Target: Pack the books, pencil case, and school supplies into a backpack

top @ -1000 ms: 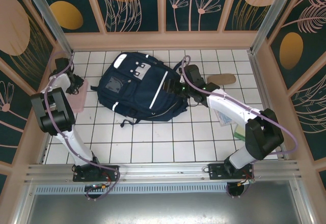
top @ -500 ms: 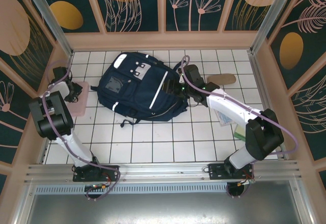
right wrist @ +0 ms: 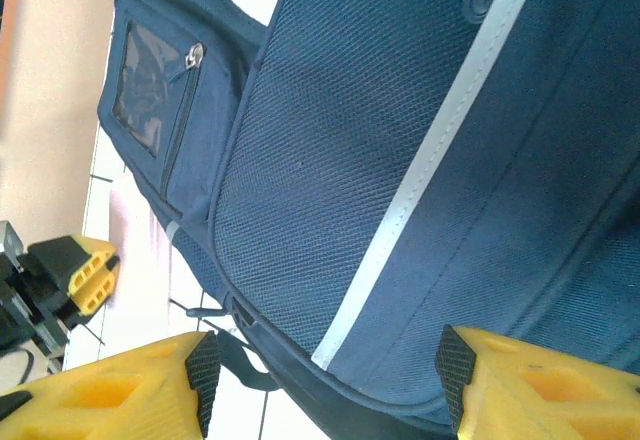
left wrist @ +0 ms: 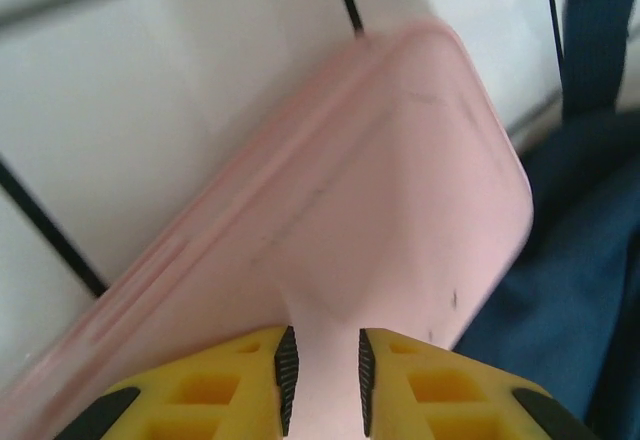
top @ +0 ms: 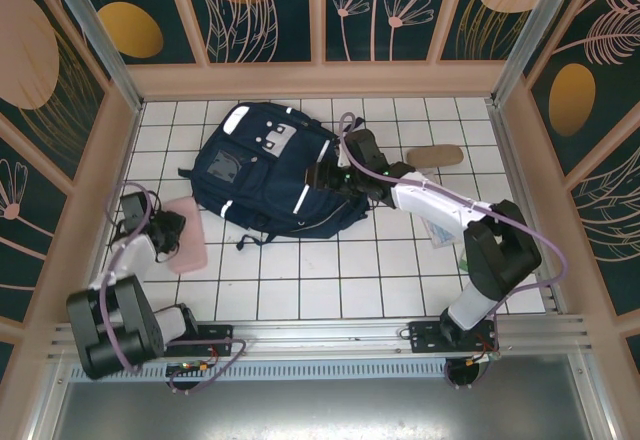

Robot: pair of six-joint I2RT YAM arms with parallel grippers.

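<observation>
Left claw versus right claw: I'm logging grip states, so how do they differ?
The left claw is shut on the pink case, at its edge; the right claw stands open, gripping nothing. The left claw is at the left side of the table; the right claw is over the backpack. Both have yellow fingers with black pads.

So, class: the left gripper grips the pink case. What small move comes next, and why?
Probably carry the pink case right, toward the backpack: the left gripper is shut on its edge, and the backpack lies to its right. The right gripper hangs open over the backpack.
</observation>
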